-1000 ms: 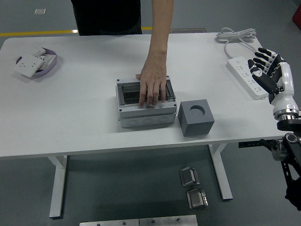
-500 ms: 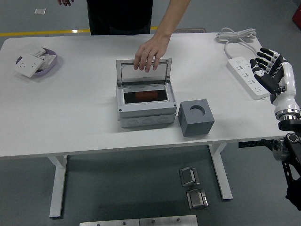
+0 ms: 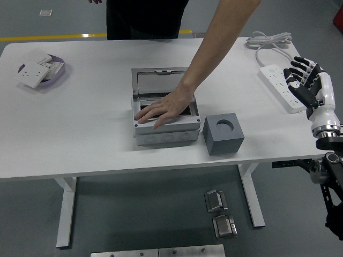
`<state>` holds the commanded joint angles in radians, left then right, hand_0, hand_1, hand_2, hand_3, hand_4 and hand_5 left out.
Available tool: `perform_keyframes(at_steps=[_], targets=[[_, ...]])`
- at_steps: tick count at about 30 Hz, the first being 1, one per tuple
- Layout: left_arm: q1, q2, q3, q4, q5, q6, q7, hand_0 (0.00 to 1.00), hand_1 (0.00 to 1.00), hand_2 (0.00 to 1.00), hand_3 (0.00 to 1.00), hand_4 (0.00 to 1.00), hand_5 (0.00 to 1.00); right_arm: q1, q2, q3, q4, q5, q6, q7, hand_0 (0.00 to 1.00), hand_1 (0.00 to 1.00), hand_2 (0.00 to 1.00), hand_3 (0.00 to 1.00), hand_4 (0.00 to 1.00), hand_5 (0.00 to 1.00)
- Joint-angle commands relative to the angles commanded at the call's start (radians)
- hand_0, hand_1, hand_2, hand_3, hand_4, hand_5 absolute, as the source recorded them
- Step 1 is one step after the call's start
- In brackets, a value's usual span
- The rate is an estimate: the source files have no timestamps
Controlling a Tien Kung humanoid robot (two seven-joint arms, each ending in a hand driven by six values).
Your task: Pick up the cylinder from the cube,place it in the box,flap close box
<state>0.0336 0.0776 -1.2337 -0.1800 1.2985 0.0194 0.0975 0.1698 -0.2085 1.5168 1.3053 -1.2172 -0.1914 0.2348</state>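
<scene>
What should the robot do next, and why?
Probably wait with its right hand raised by the power strip. A person's hand is reaching into the open box, and the cube has an empty hole on top.

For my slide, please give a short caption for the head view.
A person's hand reaches into the open box beside the empty cube; the right hand waits open.
</scene>
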Motion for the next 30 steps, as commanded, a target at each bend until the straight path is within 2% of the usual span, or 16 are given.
perform_keyframes(at_steps=[30], targets=[[0.002, -0.004, 0.003, 0.000, -0.003, -0.001, 0.002, 0.585, 0.618, 0.568, 0.608, 0.649, 0.278, -0.007, -0.001, 0.013, -0.006, -0.008, -0.010, -0.013, 0.772, 0.727, 0.741, 0.700, 0.765, 0.237]])
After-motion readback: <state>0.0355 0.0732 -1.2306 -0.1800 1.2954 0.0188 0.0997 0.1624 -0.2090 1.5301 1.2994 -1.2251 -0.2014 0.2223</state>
